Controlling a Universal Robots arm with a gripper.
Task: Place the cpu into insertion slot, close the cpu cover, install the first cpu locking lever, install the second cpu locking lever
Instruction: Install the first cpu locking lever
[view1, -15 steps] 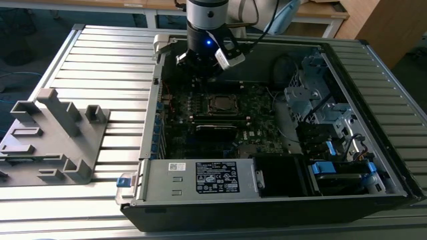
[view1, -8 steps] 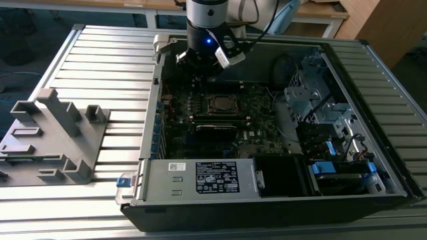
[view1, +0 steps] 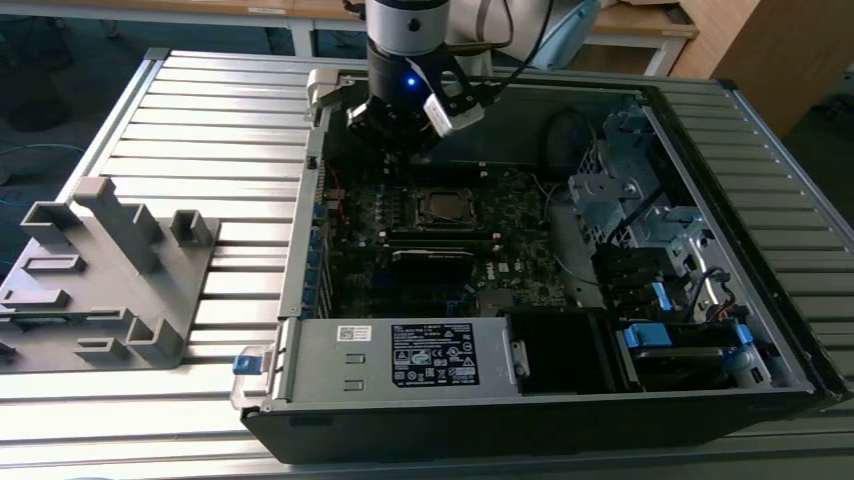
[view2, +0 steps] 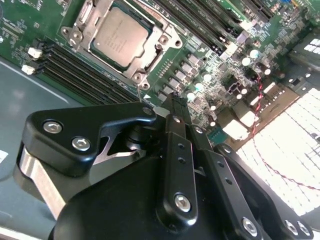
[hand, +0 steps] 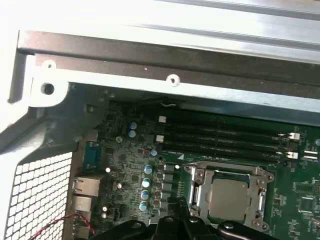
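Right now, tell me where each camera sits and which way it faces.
Exterior view: off the arm, above the case, looking down at the motherboard; the arm shows.
First wrist view: at the wrist, facing the cpu and case wall; the gripper shows.
Second wrist view: at the wrist, facing the cpu past the gripper.
Both wrist views share the cpu.

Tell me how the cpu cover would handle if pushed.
The cpu cover looks like thin sheet metal, so probably light and slightly springy. It lies flat around the cpu, so a sideways push likely would not shift it.
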